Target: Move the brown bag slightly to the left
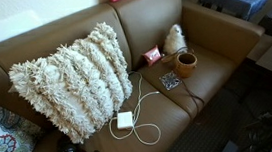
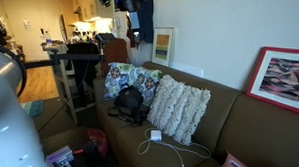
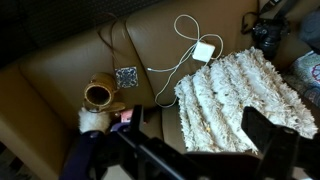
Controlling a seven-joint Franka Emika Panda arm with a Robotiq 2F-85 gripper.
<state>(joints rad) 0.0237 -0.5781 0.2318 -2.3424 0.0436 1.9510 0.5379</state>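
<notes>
Your fingers (image 3: 268, 135) stand spread wide with nothing between them. The gripper (image 3: 195, 140) hangs high over the couch (image 3: 60, 70), pointing down above the shaggy pillow (image 3: 235, 95). The brown bag (image 3: 98, 95) sits upright on the seat, just beside the patterned square (image 3: 126, 76).

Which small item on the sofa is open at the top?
The brown bag: it shows a round dark mouth, unlike the flat patterned square and the closed plush lump.
</notes>
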